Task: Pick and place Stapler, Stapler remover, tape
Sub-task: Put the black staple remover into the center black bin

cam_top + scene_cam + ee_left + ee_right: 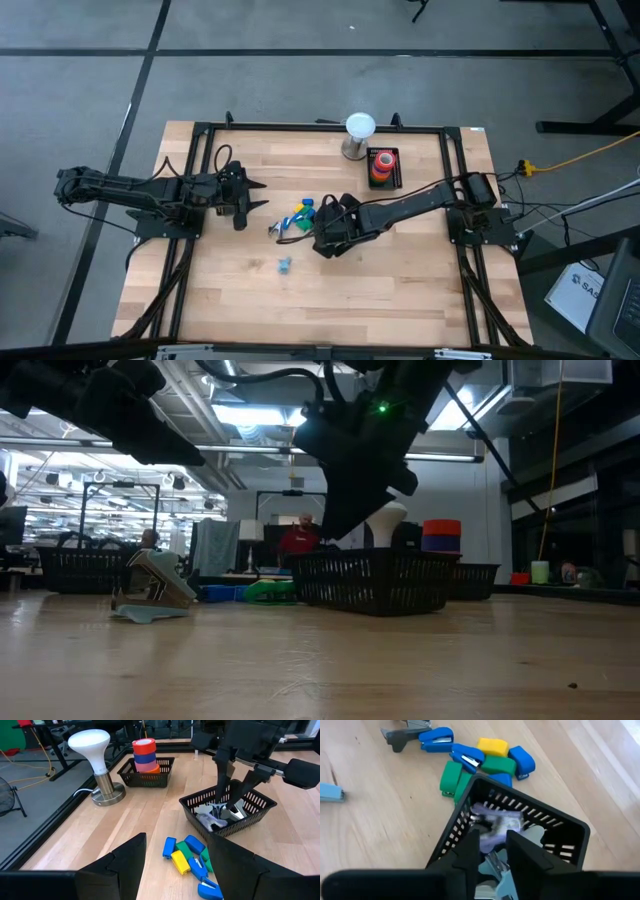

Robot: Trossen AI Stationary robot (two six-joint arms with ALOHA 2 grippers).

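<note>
My right gripper (492,839) hangs open over a black mesh basket (535,810), fingers pointing steeply down into it. Grey staple removers (220,815) lie inside, one blurred just beyond the fingertips (496,822). Beside the basket, toward the table's left, blue, green and yellow staplers (480,757) lie in a heap on the wood. Another staple remover (400,732) lies next to them. The tape (145,755), a stack of red, blue and orange rolls, sits in a second small basket at the far side. My left gripper (175,865) waits open left of the heap.
A white mushroom-shaped lamp (95,750) stands at the far edge beside the tape basket (384,168). A small light-blue item (284,265) lies alone nearer the front edge. A black frame (200,130) runs around the tabletop. Bare wood lies at the front.
</note>
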